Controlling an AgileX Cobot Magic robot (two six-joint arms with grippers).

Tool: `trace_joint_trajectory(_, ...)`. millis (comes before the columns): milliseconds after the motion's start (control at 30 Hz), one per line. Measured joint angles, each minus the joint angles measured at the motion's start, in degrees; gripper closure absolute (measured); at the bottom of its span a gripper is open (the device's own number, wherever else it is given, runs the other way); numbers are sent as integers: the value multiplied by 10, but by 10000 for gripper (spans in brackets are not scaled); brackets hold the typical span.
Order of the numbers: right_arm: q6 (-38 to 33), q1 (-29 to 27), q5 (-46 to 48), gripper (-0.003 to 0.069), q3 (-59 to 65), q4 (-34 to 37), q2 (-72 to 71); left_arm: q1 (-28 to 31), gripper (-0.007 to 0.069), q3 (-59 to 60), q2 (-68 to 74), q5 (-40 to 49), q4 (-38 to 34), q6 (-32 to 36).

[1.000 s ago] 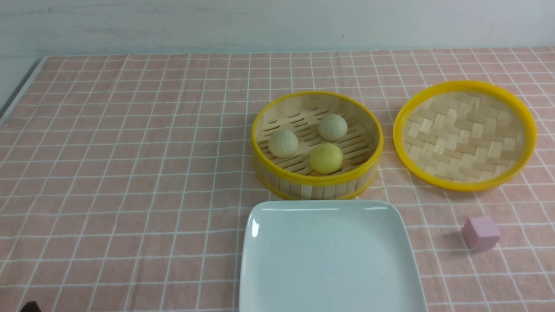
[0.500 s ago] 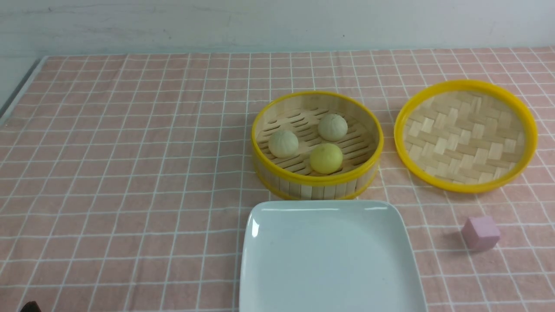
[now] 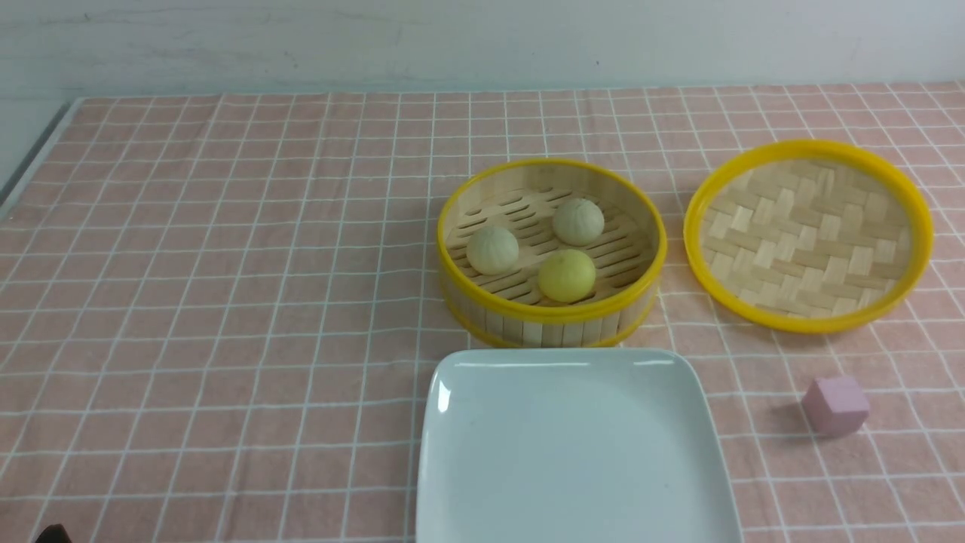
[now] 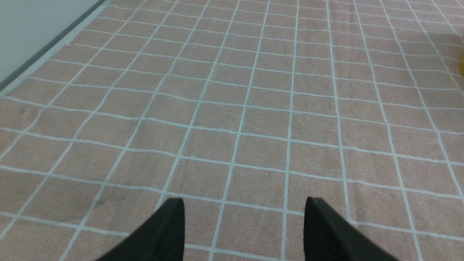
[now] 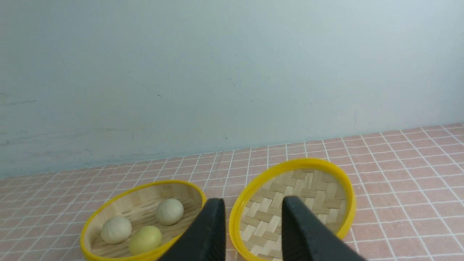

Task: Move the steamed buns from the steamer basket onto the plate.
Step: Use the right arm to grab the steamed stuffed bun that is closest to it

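Observation:
The steamer basket stands mid-table and holds three steamed buns: a pale one on the left, a pale one at the back, a yellow one in front. The white square plate lies just in front of the basket with nothing on it. Only a dark tip of my left gripper shows in the front view. My left gripper hangs open over bare cloth. Raised well short of the basket, my right gripper is open with nothing between its fingers; the buns show left of it.
A shallow yellow-rimmed tray with a woven floor lies right of the basket. A pink cube sits right of the plate. The checked cloth's left edge borders a grey strip. A pale wall stands behind the table.

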Motion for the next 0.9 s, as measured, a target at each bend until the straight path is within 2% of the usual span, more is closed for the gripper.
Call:
trace_joint_trajectory(367,0,0,-3,419,0,7,0,0,172,0,0,0,1,0)
trace_joint_trajectory(533,0,0,-3,419,0,8,0,0,172,0,0,1,35,0)
trace_joint_trajectory(733,0,0,3,419,0,10,0,0,172,0,0,2,41,0)
trace_joint_trajectory(800,0,0,10,419,0,13,0,0,172,0,0,-1,31,0)
trace_joint_trajectory(900,0,0,27,419,0,24,0,0,172,2,0,-19,-45,-5)
